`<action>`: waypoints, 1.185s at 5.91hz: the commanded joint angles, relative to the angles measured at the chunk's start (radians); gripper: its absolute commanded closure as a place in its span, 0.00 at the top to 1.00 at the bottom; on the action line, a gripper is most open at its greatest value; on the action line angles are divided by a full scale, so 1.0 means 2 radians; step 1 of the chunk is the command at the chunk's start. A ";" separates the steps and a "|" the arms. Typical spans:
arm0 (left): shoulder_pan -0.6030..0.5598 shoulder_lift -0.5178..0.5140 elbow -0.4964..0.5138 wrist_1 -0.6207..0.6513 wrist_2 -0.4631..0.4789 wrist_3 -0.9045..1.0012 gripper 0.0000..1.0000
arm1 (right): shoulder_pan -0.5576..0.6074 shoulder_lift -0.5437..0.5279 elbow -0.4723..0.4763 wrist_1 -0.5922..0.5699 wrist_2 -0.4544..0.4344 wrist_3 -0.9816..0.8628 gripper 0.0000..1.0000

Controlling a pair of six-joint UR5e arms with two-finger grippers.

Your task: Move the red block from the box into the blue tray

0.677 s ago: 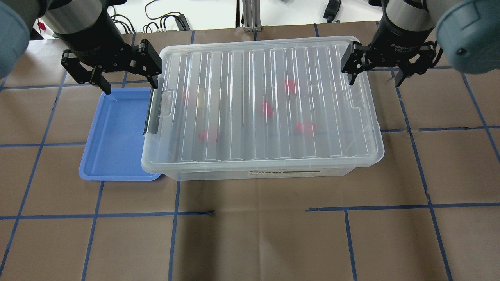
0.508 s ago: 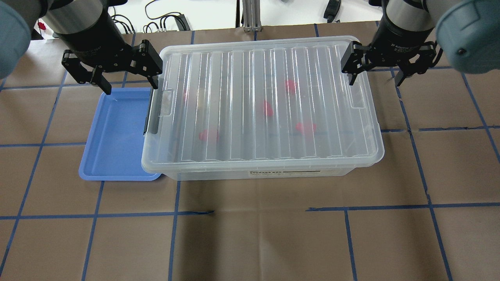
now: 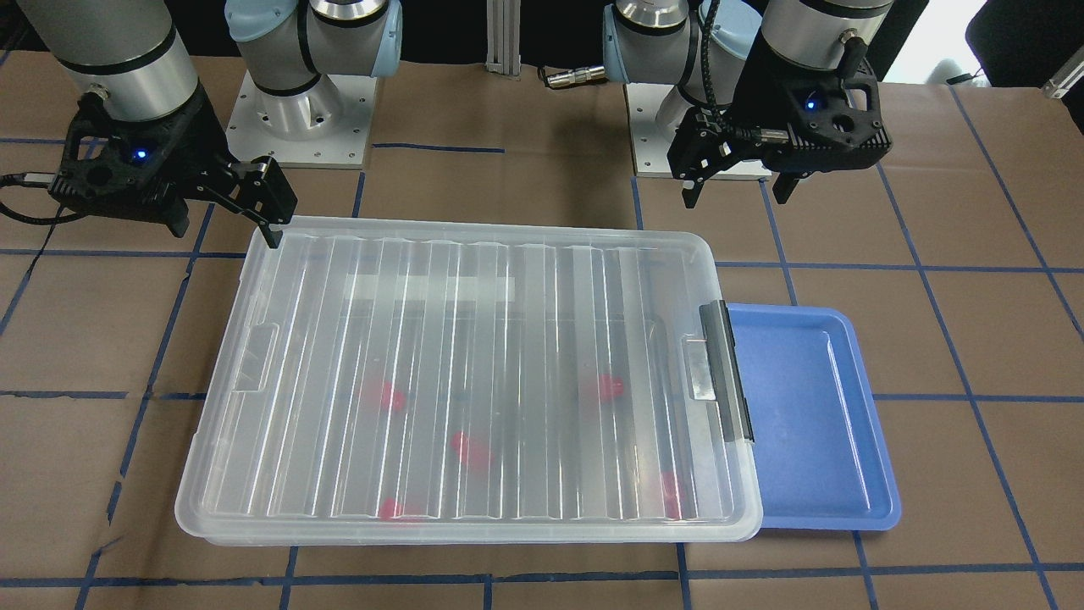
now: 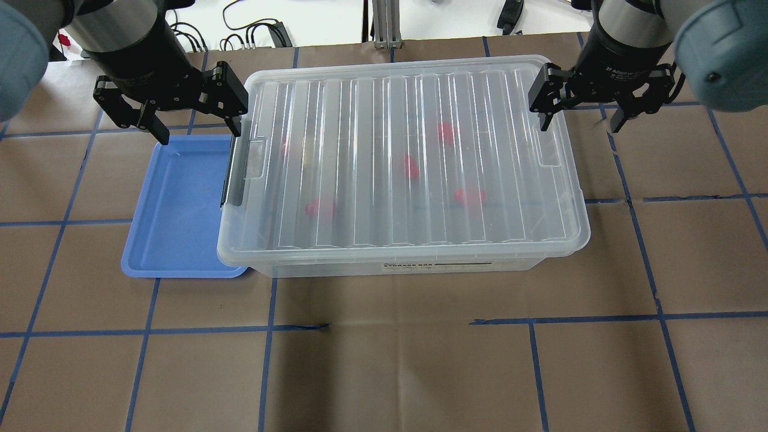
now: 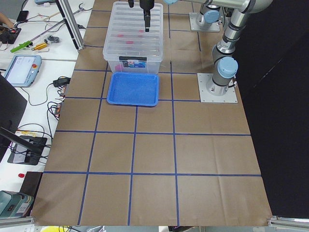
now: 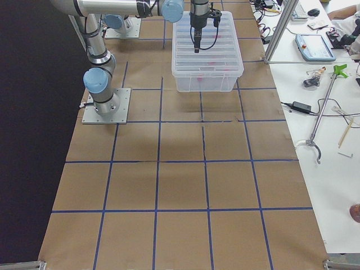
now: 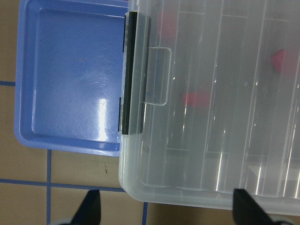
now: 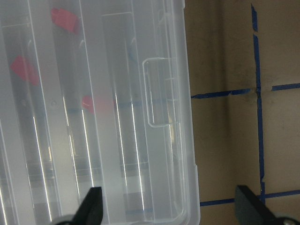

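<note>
The box is a clear bin with its ribbed lid shut and a black latch bar on its left end. Several red blocks show blurred through the lid, also in the left wrist view. The blue tray lies bare against the box's left end, partly under its rim. My left gripper is open and empty above the box's near left corner. My right gripper is open and empty, above the box's near right corner.
The table is brown paper with a grid of blue tape. The two robot bases stand on the near side of the box. Cables lie at the far edge. A bench with tools runs along the table's far edge.
My right gripper has shifted slightly to the right at the box's near right corner. The left gripper, box and tray have not visibly moved.
</note>
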 commanded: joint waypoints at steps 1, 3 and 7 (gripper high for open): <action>0.000 0.000 0.000 -0.002 0.000 0.000 0.98 | -0.021 0.027 0.009 -0.016 0.001 -0.016 1.00; 0.000 0.001 0.000 -0.002 0.001 0.000 0.98 | -0.071 0.041 0.087 -0.127 0.001 -0.086 1.00; 0.000 0.003 0.000 -0.002 0.000 0.000 0.98 | -0.072 0.040 0.118 -0.177 0.019 -0.080 1.00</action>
